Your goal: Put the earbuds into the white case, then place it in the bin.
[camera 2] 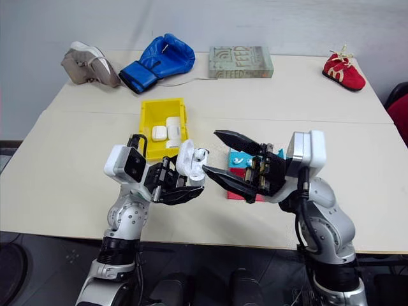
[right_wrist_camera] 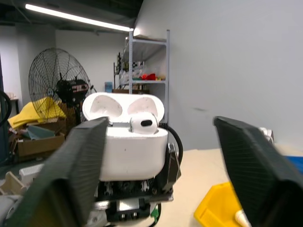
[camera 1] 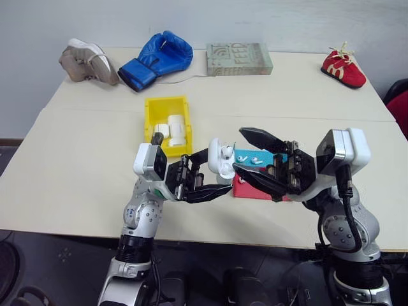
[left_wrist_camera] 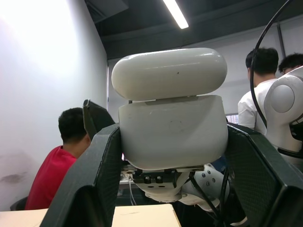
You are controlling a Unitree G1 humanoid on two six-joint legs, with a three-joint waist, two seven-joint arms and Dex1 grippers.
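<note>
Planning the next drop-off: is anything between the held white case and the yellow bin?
Nothing visible blocks the way. The left gripper holds the open case above the table's near edge, and the bin sits just beyond it. The bin already holds white boxes.

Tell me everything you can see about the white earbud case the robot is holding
The small glossy white rounded plastic case is held above the table, clamped at its sides by the shut left tool. Its hinged lid is flipped open, showing two moulded hollows inside. One white earbud sits in one slot. The open right tool is close by, not touching it.
</note>
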